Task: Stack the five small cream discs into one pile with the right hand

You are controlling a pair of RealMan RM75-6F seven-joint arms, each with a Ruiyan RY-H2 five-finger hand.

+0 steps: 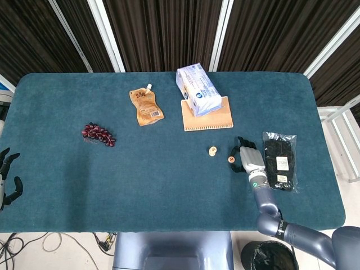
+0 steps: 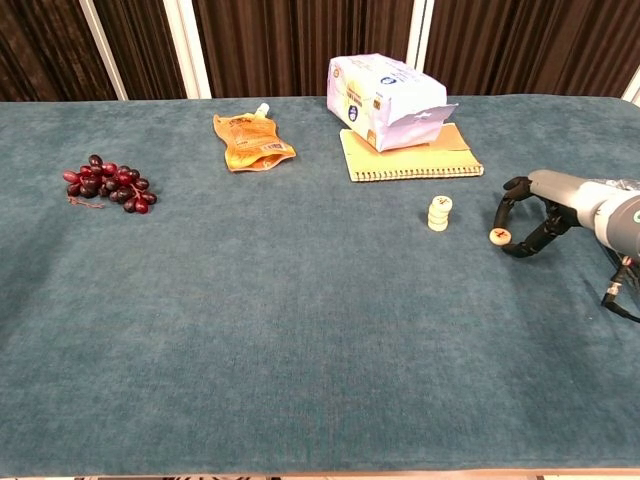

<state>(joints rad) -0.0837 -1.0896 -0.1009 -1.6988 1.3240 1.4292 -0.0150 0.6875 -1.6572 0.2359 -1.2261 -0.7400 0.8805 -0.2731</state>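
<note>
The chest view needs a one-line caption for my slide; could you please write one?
Right robot hand closes its fingers around the last loose cream disc, beside the pile of discs on the teal table.

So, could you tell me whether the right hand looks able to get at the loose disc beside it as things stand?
Probably yes. The right hand is already arched over the loose disc, fingertips at its edge, with nothing between them. The pile stands apart to the left, and the black packet lies behind the hand.

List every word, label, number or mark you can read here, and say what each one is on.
Loose cream disc at the right hand: red mark, unreadable.
Stack of discs: top mark, too small.
White packet: blue logo, text blurred.
Orange pouch: print blurred.
Black bag: white labels, unreadable.
</note>
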